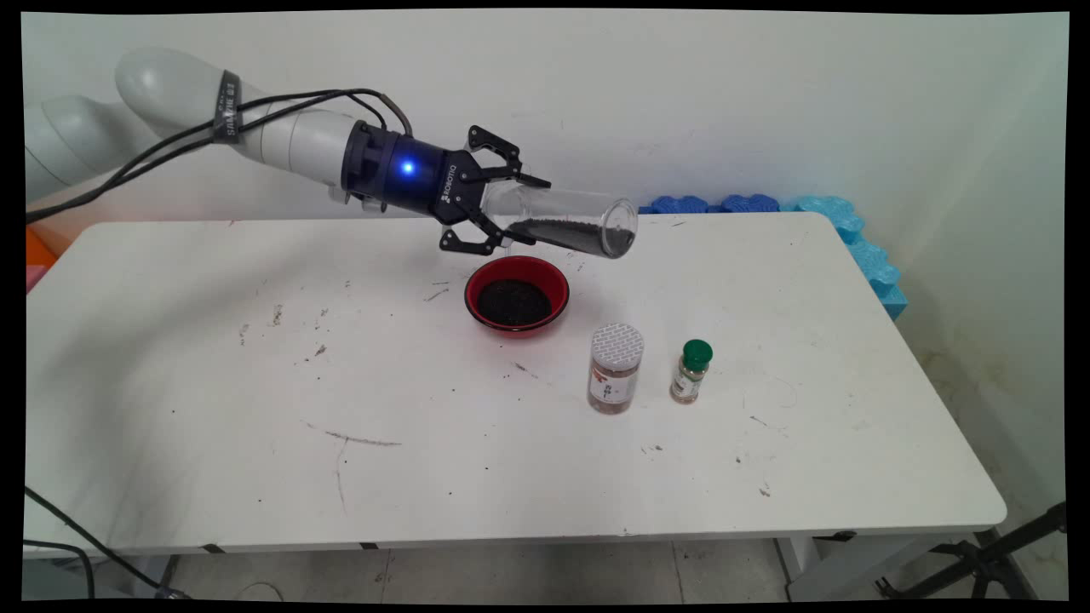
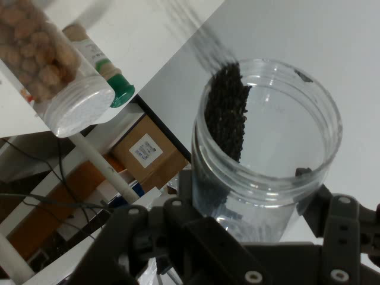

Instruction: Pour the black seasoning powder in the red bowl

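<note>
1. My gripper (image 2: 252, 205) is clamped on a clear plastic jar (image 2: 267, 148), one finger on each side of its wall near the mouth.
2. The jar's open mouth points back toward me, and dark grains (image 2: 228, 113) lie heaped along its left inner wall up to the rim.
3. At upper left a clear jar of brown nuts (image 2: 44, 65) with a white lid shows on the white table (image 2: 148, 29).
4. Just beside it stands a small bottle with a green cap (image 2: 119, 89).
5. Past the table's edge sits a cardboard box (image 2: 148, 154) with a white label.
</note>
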